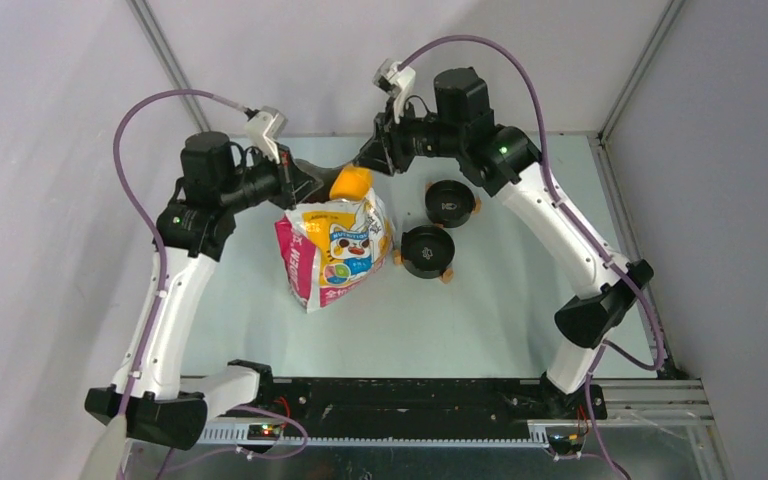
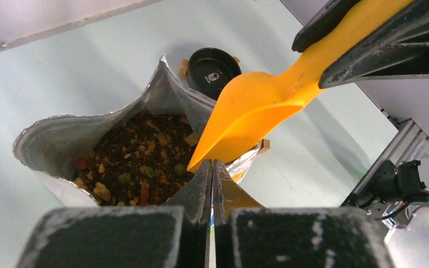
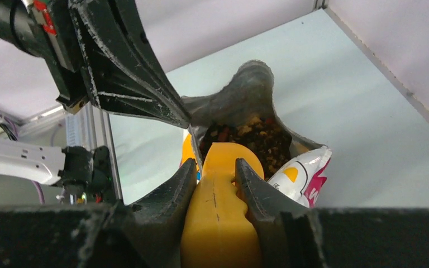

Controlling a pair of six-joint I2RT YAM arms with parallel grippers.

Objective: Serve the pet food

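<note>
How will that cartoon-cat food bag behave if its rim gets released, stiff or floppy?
Probably floppy: the bag has a crinkled foil mouth that seems held open by the shut left pincer pinching its rim. It is likely heavy for its size, since kibble fills its lower part. Released, the mouth may sag shut rather than the bag tipping.

The bag (image 1: pixel 335 250) mouth gaped open under the scoop (image 1: pixel 351 183), left gripper (image 2: pixel 212 167) pinching its near rim; two bowls (image 1: pixel 427 251) (image 1: pixel 450 203) crowded its right side.
</note>
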